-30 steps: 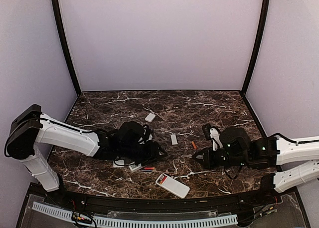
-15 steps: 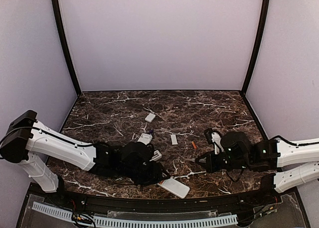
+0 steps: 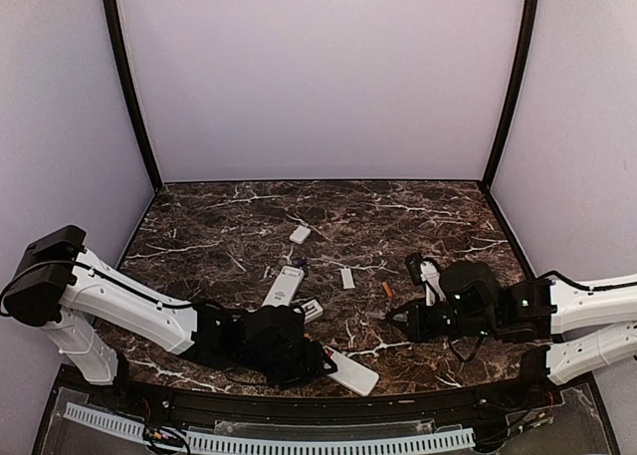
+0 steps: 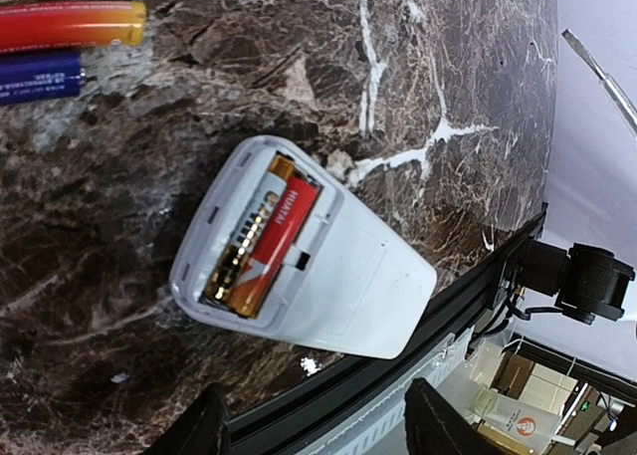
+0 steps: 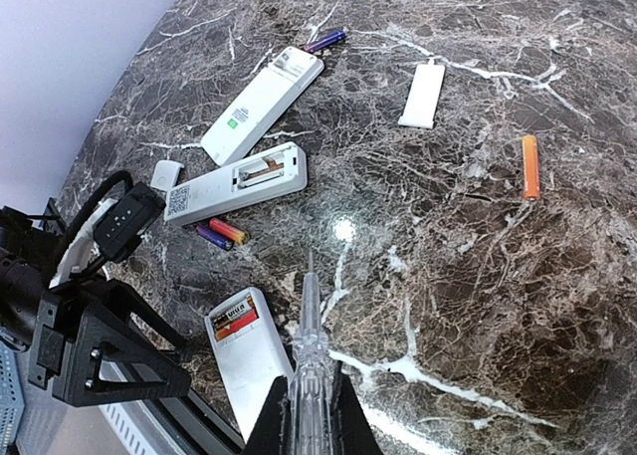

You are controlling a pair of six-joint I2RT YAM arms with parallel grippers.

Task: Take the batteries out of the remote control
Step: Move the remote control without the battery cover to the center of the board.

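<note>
Remotes [image 5: 261, 105] number three, loose batteries [image 5: 530, 166] four, covers [image 5: 422, 94] perhaps three, screwdriver [image 5: 307, 375] one.

White remote [image 4: 343, 281] laid face down, compartment uncovered. Orange-red battery [image 4: 274, 238] seen seated lengthwise inside. Red battery [image 4: 70, 22] and blue battery [image 4: 40, 77] laid side by side on the marble at ten o'clock of it. Orange battery [image 5: 530, 166] laid alone, well apart.

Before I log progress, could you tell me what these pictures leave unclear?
Top view: near remote partly hidden under the left gripper.
Left wrist: slot of the near remote beside the battery, unclear whether filled.
Right wrist: right gripper mostly cut off by bottom edge; thin tool handle end unseen.
</note>
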